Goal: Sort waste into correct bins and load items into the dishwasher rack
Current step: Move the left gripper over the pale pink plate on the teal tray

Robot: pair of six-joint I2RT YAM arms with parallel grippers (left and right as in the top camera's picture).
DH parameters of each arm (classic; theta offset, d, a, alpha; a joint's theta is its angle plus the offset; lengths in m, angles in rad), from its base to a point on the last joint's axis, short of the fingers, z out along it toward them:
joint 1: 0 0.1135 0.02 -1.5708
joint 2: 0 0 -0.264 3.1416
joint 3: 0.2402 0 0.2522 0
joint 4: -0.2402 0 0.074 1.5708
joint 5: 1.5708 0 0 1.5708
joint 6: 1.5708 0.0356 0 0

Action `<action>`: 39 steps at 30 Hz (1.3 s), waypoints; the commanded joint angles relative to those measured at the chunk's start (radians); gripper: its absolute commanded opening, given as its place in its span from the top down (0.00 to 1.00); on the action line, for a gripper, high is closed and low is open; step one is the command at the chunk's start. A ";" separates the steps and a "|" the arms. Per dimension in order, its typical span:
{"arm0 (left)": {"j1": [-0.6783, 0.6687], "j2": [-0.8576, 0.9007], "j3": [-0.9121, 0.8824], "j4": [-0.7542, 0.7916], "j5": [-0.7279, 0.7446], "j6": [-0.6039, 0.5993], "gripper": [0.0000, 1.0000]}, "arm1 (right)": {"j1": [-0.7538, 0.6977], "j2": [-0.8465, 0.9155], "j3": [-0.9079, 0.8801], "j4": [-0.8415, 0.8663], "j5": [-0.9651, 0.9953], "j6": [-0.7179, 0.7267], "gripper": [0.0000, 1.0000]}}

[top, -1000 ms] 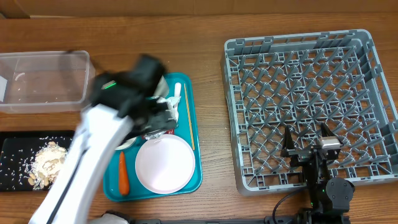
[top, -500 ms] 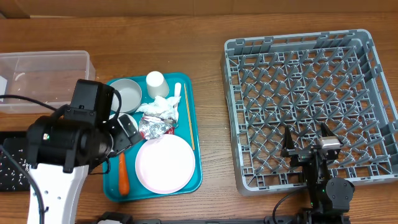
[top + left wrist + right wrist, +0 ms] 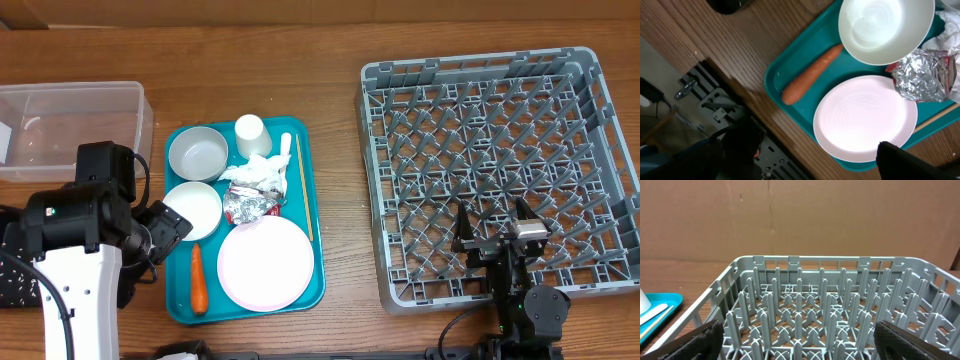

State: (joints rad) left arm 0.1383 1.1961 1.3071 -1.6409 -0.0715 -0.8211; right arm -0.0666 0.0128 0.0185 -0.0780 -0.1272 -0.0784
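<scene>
Sitting at the far left edge of the wooden table point(image 3: 340, 40), a clear plastic rectangular tub point(image 3: 70, 125) has a shallow black rectangular tray point(image 3: 12, 285) nearer the front, mostly hidden under the left arm, with pale crumbs speckling the part that shows. The left gripper point(image 3: 165, 225) hangs over the left rim of a flat teal serving tray point(image 3: 312, 200), its fingers spread and holding nothing. On that tray two small white round bowls point(image 3: 198, 152) point(image 3: 192, 210) line the left side, a small white cup point(image 3: 251, 135) stands at the far edge, and a crumpled white paper napkin point(image 3: 258, 173) touches a crumpled silver foil wrapper with red print point(image 3: 250, 205). A large pale pinkish-white round plate point(image 3: 265, 262) fills the near right corner beside an orange carrot point(image 3: 198, 280), and a white plastic utensil point(image 3: 284, 160) lies along the right side. Well apart on the right, the right gripper point(image 3: 493, 225) hovers over the near part of the large square grey plastic dishwasher rack point(image 3: 490, 120), fingers spread wide.
</scene>
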 commanded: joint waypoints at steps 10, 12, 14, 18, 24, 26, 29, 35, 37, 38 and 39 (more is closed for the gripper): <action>0.005 0.000 -0.204 0.072 0.130 0.087 0.00 | -0.006 -0.010 -0.011 0.006 -0.006 0.000 0.00; 0.004 0.000 -0.278 0.125 0.225 0.169 0.00 | -0.006 -0.010 -0.011 0.006 -0.006 0.000 0.00; 0.004 0.000 -0.309 0.136 0.224 0.174 0.00 | -0.006 -0.010 -0.011 0.006 -0.006 0.000 0.00; 0.003 -0.018 -0.314 0.127 0.203 0.175 0.00 | -0.006 -0.010 -0.011 0.006 -0.006 0.000 0.00; -0.035 -0.138 -0.313 0.126 0.202 0.186 0.00 | -0.006 -0.010 -0.011 0.006 -0.006 0.000 0.00; -0.060 -0.186 -0.313 0.132 0.202 0.186 0.00 | -0.006 -0.010 -0.011 0.006 -0.006 0.000 0.00; -0.102 -0.254 -0.313 0.153 0.197 0.186 0.00 | -0.006 -0.010 -0.011 0.006 -0.006 0.000 0.00; -0.163 -0.299 -0.315 0.196 0.192 0.166 0.00 | -0.006 -0.010 -0.011 0.006 -0.006 0.000 0.00; -0.172 -0.295 -0.317 0.204 0.191 0.173 0.00 | -0.006 -0.010 -0.011 0.006 -0.006 0.000 0.00; -0.179 -0.295 -0.317 0.206 0.192 0.184 0.00 | -0.006 -0.010 -0.011 0.006 -0.006 0.000 0.00; -0.188 -0.295 -0.317 0.208 0.192 0.191 0.00 | -0.006 -0.010 -0.010 0.006 -0.006 0.000 0.00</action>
State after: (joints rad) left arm -0.0273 0.9020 0.9970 -1.4399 0.1200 -0.6510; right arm -0.0666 0.0128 0.0185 -0.0784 -0.1272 -0.0780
